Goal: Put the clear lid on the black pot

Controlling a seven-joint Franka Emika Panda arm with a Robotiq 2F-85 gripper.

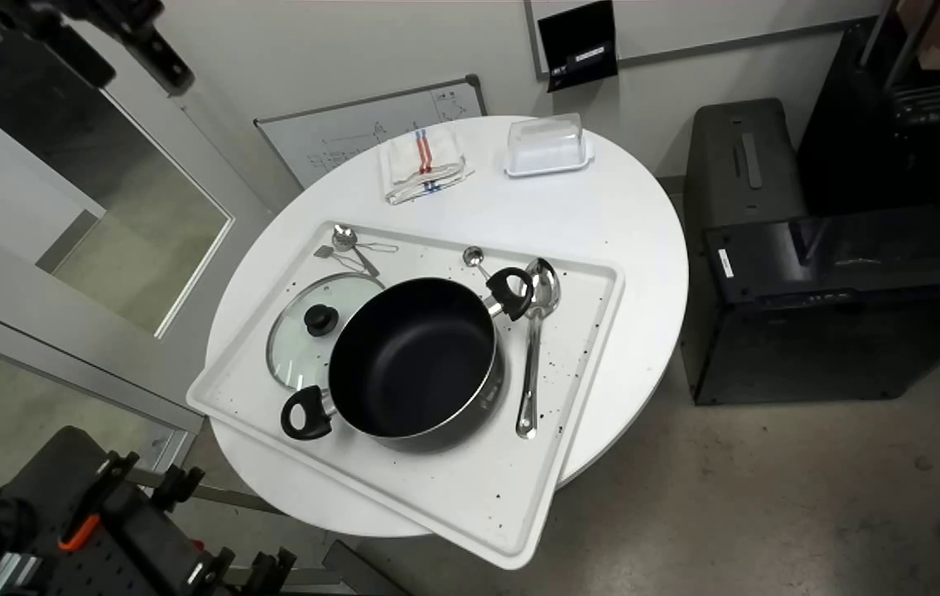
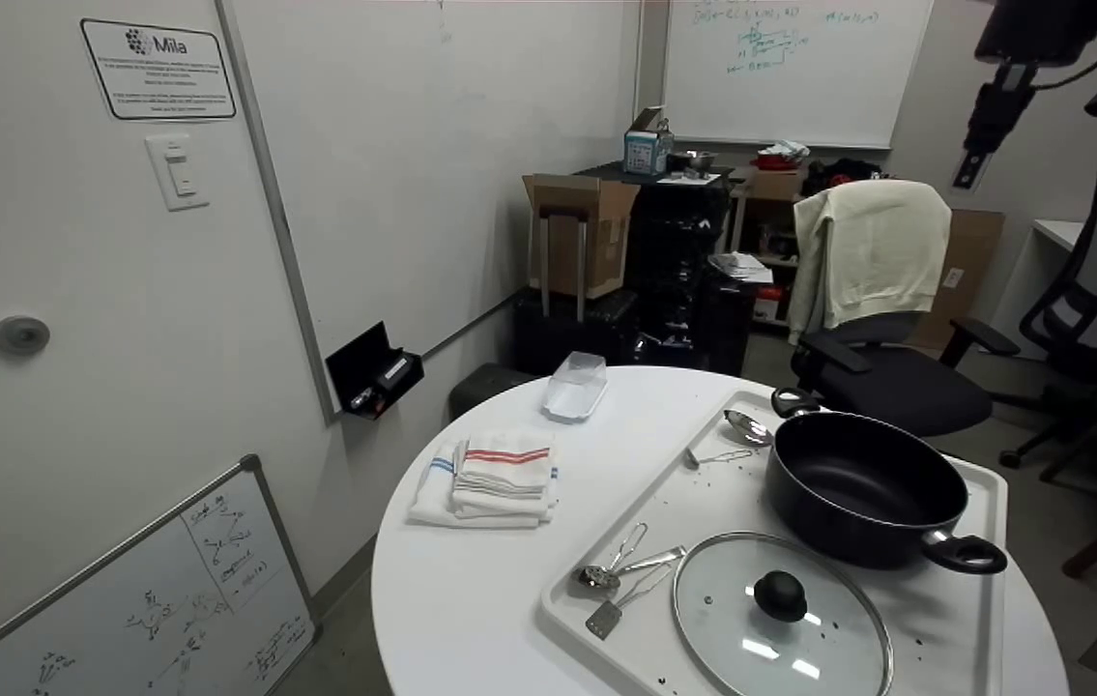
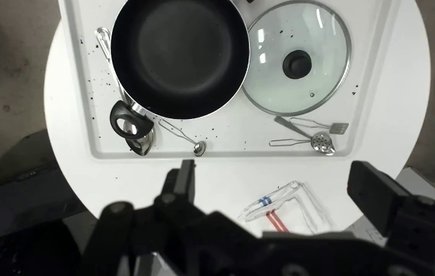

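Note:
The clear lid (image 1: 296,352) lies flat on the tray with its dark knob up. It also shows in an exterior view (image 2: 732,628) and in the wrist view (image 3: 278,86). The black pot (image 1: 416,356) stands upright and uncovered beside it, with its dark inside visible; it also shows in an exterior view (image 2: 867,483) and in the wrist view (image 3: 181,50). The pot hides a small part of the lid's edge in an exterior view. My gripper (image 3: 273,170) is open and empty, high above the table and apart from both. Its fingers also show in both exterior views (image 1: 138,76) (image 2: 968,172).
The white tray (image 1: 470,530) sits on a round white table (image 1: 643,248). A large spoon (image 1: 531,364) lies by the pot, partly under its handle. Several small utensils (image 3: 317,142) lie near the lid. Folded towels (image 1: 424,161) and a clear-covered dish (image 1: 548,147) stand beyond the tray.

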